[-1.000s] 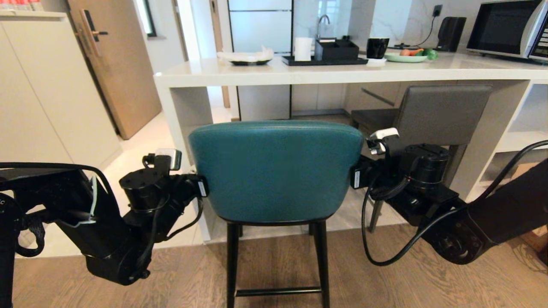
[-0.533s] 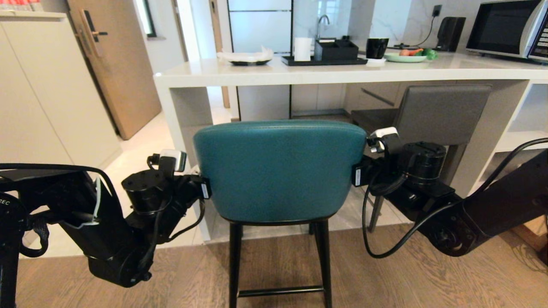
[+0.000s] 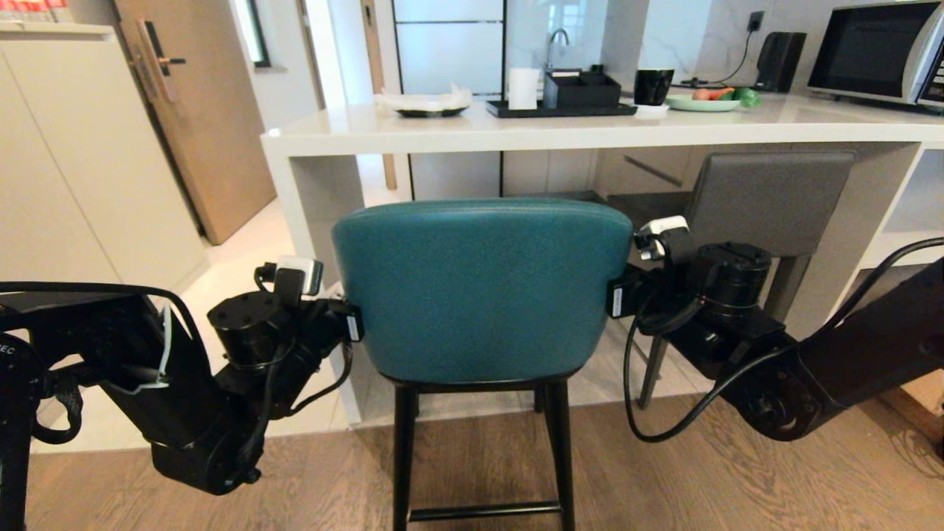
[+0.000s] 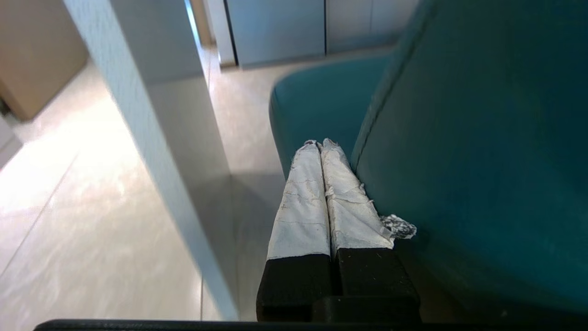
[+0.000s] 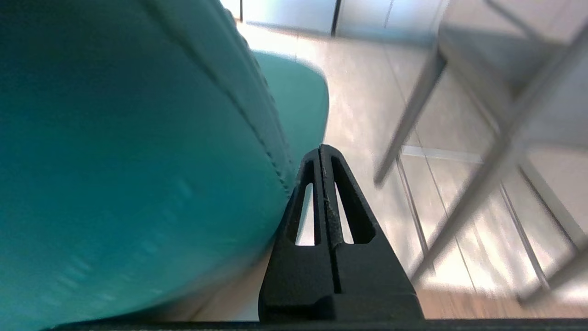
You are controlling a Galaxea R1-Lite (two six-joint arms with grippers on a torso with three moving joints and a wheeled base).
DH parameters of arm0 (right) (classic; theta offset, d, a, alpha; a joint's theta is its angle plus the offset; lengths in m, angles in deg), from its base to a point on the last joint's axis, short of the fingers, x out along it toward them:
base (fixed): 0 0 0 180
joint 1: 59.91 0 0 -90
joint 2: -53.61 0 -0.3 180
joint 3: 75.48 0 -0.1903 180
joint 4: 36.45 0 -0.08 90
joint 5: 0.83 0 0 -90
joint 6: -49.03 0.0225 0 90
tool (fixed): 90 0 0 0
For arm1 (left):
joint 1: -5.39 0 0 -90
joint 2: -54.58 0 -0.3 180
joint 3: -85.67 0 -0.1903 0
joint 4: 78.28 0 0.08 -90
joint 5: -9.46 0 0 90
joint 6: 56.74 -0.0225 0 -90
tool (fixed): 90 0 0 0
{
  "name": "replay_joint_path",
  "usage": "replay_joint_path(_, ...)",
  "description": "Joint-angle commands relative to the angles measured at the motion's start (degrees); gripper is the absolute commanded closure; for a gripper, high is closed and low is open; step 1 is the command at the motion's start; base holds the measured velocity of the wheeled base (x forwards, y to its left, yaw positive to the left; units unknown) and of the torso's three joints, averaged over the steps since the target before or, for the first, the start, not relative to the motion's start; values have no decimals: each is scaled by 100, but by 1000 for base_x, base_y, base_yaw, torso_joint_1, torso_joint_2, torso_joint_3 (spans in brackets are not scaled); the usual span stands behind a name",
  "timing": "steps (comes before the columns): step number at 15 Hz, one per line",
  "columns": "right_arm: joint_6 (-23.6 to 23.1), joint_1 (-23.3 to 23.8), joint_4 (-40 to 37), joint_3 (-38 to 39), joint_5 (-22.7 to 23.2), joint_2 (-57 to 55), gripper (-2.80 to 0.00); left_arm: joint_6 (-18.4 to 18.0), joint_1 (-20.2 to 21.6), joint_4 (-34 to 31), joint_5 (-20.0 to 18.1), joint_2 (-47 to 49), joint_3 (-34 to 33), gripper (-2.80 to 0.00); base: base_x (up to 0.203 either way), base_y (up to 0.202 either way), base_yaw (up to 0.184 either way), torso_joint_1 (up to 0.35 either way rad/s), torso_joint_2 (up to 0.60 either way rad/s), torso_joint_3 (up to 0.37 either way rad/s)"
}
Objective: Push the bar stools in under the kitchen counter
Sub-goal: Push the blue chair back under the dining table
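The teal bar stool [image 3: 479, 287] stands in front of the kitchen counter [image 3: 516, 129], its curved back just below the white slab's edge. My left gripper [image 3: 352, 324] is shut and lies against the left side of the back; in the left wrist view its taped fingers [image 4: 298, 202] rest along the teal leather [image 4: 459, 161]. My right gripper [image 3: 616, 299] is shut too, and its black tip [image 5: 320, 149] lies against the stool's right side [image 5: 115, 138]. The dark grey bar stool [image 3: 767, 199] sits further right, partly under the counter.
The counter's white side panel [image 3: 317, 221] stands close to the left of the teal stool. White open shelves [image 3: 900, 243] close off the right end. A black tray [image 3: 560, 108], a plate [image 3: 700, 103] and a microwave [image 3: 877, 51] sit on top. The grey stool's legs [image 5: 482, 184] are near my right gripper.
The whole view has crept towards the counter. The teal stool has gone with it and shifted slightly right. Both grippers stay shut against its sides.
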Motion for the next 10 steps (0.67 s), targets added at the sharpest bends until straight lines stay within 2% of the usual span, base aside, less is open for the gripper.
replay_joint_path(1, -21, -6, -8, 0, -22, -26, 0, -2, -11, 2, 10, 0, -25, 0, 185, 0, 5, 9, -1, -2)
replay_joint_path(8, -100, -14, 1, 72, -23, 17, 0, -9, -19, 2, -19, -104, -106, 0, 174, 0, 3, 2, 0, 2)
replay_joint_path(10, -190, -51, 114, 88, -31, 46, 0, -11, -25, 2, -25, -219, -288, 0, 44, 0, 1, 1, 6, 1)
